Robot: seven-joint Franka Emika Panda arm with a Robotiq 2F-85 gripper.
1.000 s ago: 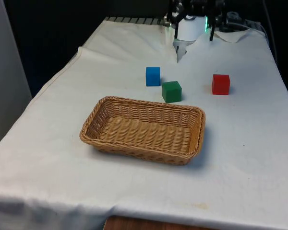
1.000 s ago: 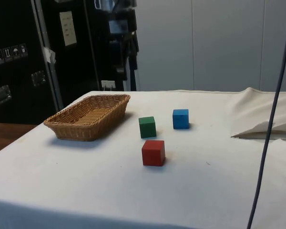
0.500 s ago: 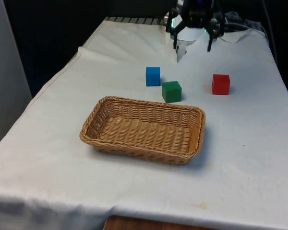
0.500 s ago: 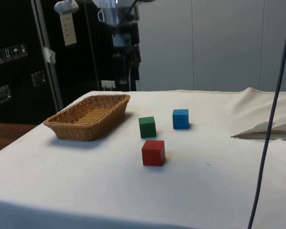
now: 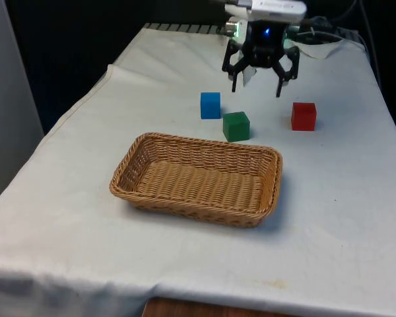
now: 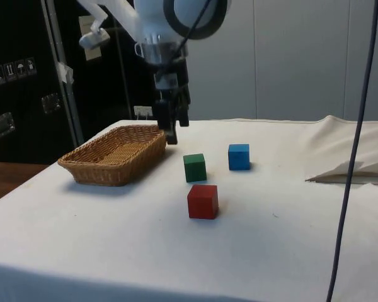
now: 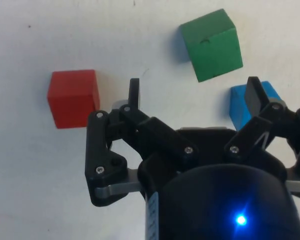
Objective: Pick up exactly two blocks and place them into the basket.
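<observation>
**Operator:** Where is your gripper, and what are the fingers doing?

**Observer:** You have the gripper point(image 5: 259, 82) hanging in the air above the cloth, between the blue block point(image 5: 210, 105) and the red block point(image 5: 303, 116) as the front view lays them out, and a little nearer to that camera than either. Its fingers are spread wide with nothing between them. In the wrist view the gripper point(image 7: 192, 97) shows the same spread (one fingertip overlaps the edge of the blue block point(image 7: 250, 105) from that angle, but the side view shows the gripper point(image 6: 171, 135) clear above the table).

**Operator:** And the blocks?

**Observer:** You have all three resting on the white tablecloth point(image 5: 343, 198), none of them lifted. The green block point(image 5: 236, 126) sits just beside the blue one, nearer the basket point(image 5: 197, 178), and is turned slightly askew. The red block stands apart from those two, toward the front view's right. In the side view the red block point(image 6: 203, 201) is nearest the camera, with the green block point(image 6: 194, 167) and blue block point(image 6: 239, 156) behind it.

**Operator:** The basket?

**Observer:** Your wicker basket holds nothing; you can see its woven floor bare. It lies near the green block, on the camera's side of it in the front view. In the side view the basket point(image 6: 116, 154) sits to the picture's left of the blocks. The wrist view catches the green block point(image 7: 211, 45) and red block point(image 7: 73, 98) on plain cloth.
</observation>
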